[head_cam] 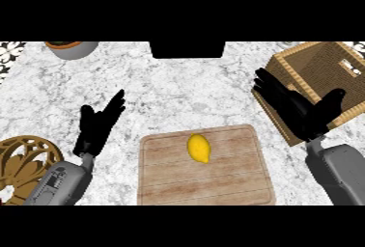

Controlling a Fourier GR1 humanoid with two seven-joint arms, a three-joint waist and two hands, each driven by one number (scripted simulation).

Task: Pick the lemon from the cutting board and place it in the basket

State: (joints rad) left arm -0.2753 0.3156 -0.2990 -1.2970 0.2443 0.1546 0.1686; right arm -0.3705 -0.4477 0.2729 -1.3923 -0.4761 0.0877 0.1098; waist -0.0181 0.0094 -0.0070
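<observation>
Head view: lemon [199, 148] on cutting board [206, 166], between both hands, untouched; right hand [298, 108] fingers spread, empty.

Left hand [96, 126] and right hand [299, 108] open, fingers straight.

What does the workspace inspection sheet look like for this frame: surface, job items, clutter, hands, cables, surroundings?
Surface: white-grey marble counter.
Job's things: lemon lies on the wooden cutting board; wicker basket at upper right, nothing seen inside.
Clutter: grey pot at upper left; gold openwork piece at lower left; black box at top centre.
Hands: left hand open, holding nothing; right hand open over the basket's near edge, holding nothing.
Cables: nothing seen.
Surroundings: patterned strip at top left.
</observation>
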